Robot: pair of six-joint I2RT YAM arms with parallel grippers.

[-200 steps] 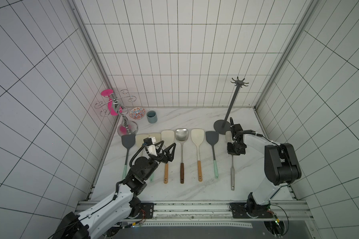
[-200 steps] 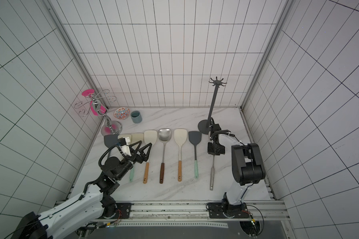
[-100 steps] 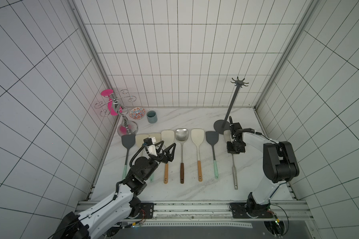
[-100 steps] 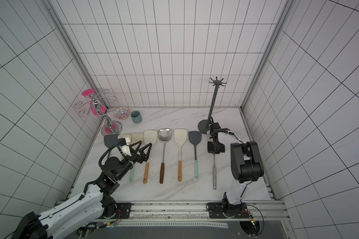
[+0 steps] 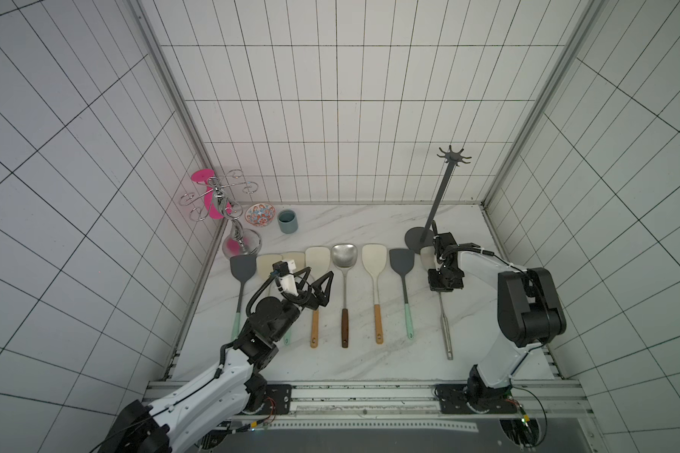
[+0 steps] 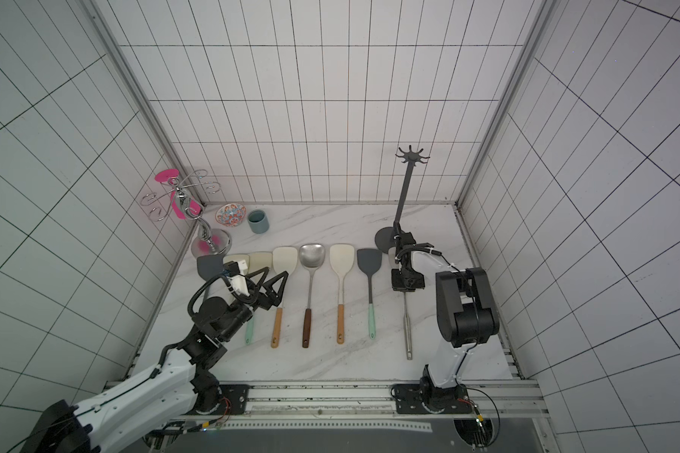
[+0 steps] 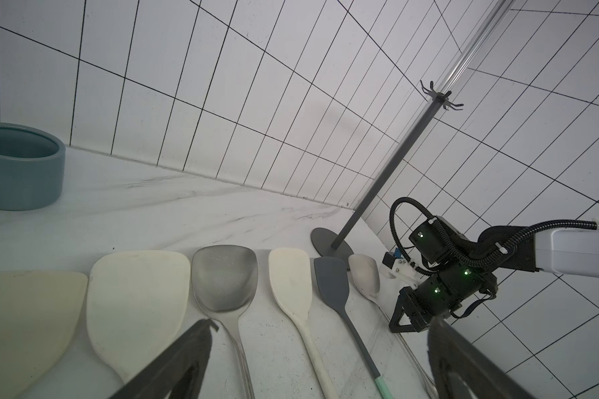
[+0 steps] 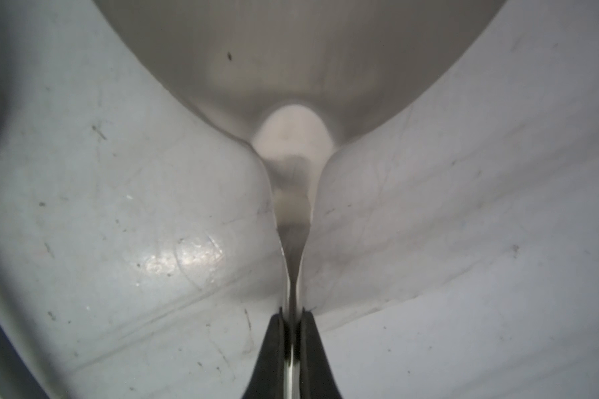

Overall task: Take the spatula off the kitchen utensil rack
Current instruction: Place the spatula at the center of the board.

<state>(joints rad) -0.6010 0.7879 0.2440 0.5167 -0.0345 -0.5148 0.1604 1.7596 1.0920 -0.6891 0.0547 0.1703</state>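
Note:
The kitchen utensil rack (image 5: 440,196) (image 6: 405,192) (image 7: 395,162), a thin dark grey pole on a round base, stands at the back right with nothing on its hooks. A metal spatula (image 5: 444,325) (image 6: 408,325) (image 7: 363,276) (image 8: 298,51) stretches along the tabletop beside the base, its head toward the rack. My right gripper (image 5: 440,290) (image 6: 405,288) (image 8: 292,321) is shut on its thin neck. My left gripper (image 5: 318,276) (image 6: 277,274) (image 7: 322,328) hovers open over the left part of the utensil row, holding nothing.
Several spatulas and a steel ladle (image 5: 344,257) lie side by side across the marble table (image 5: 330,227). A chrome loop-arm stand (image 5: 240,239), a patterned bowl (image 5: 260,214) and a blue-grey cup (image 5: 288,221) sit at the back left. Tiled walls close in on three sides.
The right arm has shifted slightly and the spatula's handle end has swung a little to the right. The left arm has not moved.

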